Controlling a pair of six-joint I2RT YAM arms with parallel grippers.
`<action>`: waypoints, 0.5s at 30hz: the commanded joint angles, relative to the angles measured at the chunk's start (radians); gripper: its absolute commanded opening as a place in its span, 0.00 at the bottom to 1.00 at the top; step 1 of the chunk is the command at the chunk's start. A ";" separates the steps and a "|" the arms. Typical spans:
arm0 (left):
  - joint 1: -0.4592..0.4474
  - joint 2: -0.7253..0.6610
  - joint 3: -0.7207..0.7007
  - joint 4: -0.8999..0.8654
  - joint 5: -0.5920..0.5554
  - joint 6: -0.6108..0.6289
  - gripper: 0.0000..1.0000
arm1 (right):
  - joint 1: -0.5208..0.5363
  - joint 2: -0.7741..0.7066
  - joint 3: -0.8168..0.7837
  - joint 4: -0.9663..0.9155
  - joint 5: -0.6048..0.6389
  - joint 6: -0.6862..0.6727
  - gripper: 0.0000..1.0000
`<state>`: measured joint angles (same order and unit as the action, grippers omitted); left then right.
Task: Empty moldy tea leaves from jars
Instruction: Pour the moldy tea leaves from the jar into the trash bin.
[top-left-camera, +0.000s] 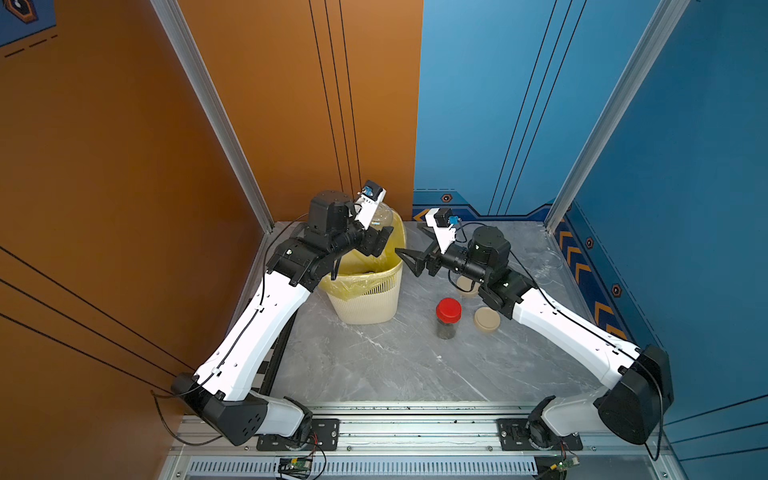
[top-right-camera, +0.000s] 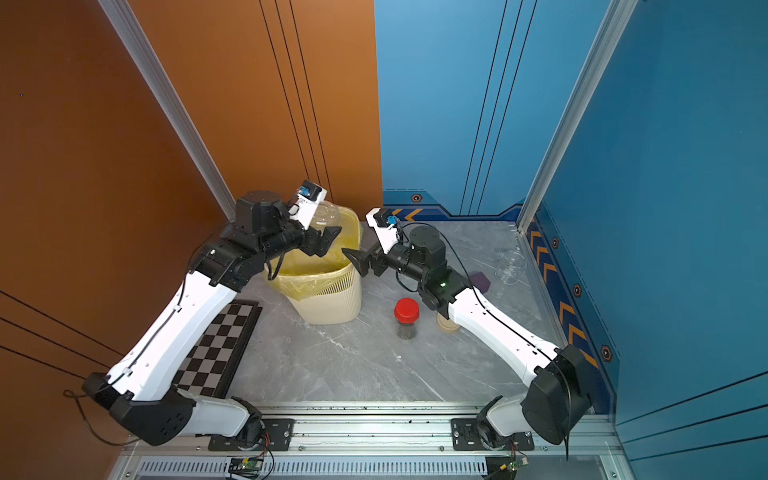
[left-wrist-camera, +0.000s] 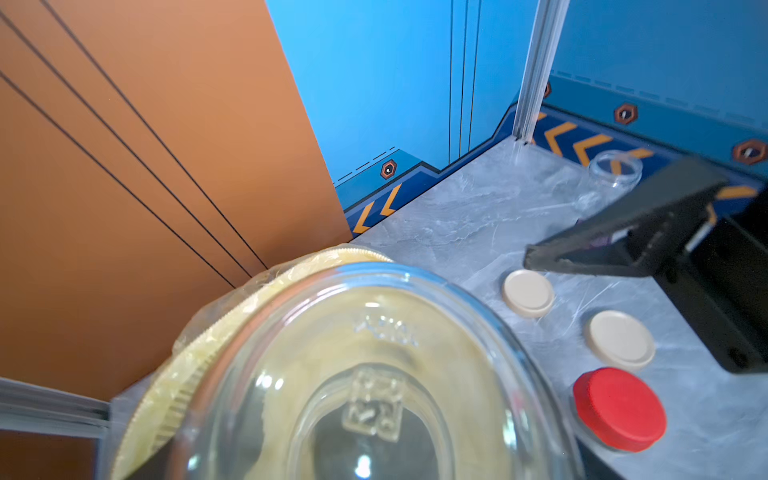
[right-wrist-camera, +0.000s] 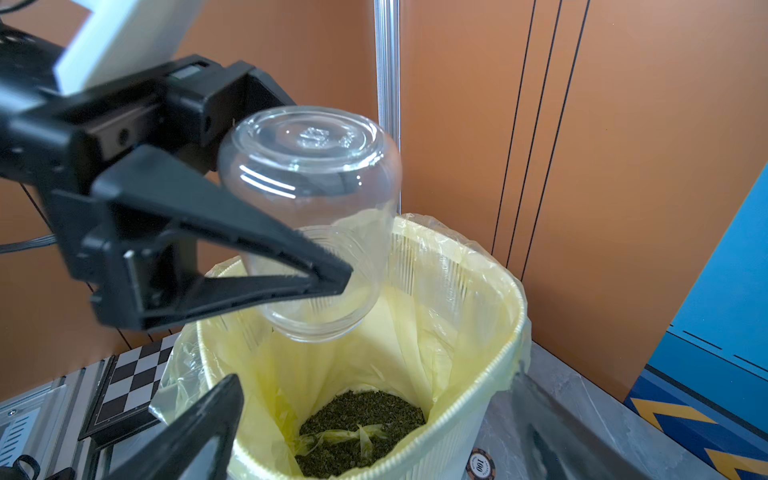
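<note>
My left gripper (top-left-camera: 380, 235) is shut on a lidless clear glass jar (right-wrist-camera: 311, 187), held upside down with its mouth over the cream slatted bin (right-wrist-camera: 478, 415). A heap of dark green tea leaves (right-wrist-camera: 361, 419) lies at the bottom of the bin's yellow bag. In the left wrist view the jar's base (left-wrist-camera: 374, 395) fills the lower frame. My right gripper (top-left-camera: 415, 245) stands open and empty just right of the bin. A red-lidded jar (top-left-camera: 448, 318) stands upright on the table with dark tea leaves (top-left-camera: 446, 330) inside. An empty jar (top-right-camera: 511, 266) rests by the right wall.
Two beige lids (left-wrist-camera: 528, 293) (left-wrist-camera: 619, 338) lie on the grey marble table near my right arm. A chessboard (top-right-camera: 216, 349) lies under my left arm. A purple block (top-right-camera: 482, 280) sits behind my right arm, and a poker chip (right-wrist-camera: 480, 463) lies beside the bin.
</note>
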<state>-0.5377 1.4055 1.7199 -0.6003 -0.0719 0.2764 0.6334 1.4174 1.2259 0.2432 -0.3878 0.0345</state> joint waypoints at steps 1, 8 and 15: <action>-0.064 0.007 0.079 0.037 -0.217 0.257 0.55 | -0.010 -0.037 -0.014 0.002 0.013 0.015 1.00; 0.157 0.030 0.140 -0.007 0.004 -0.063 0.56 | -0.015 -0.039 -0.018 0.006 0.009 0.020 1.00; 0.382 0.028 0.060 0.054 0.441 -0.625 0.55 | -0.015 -0.029 -0.010 0.008 0.002 0.022 1.00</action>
<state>-0.1040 1.4631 1.7870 -0.6174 0.1349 -0.1051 0.6205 1.4078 1.2160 0.2440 -0.3882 0.0387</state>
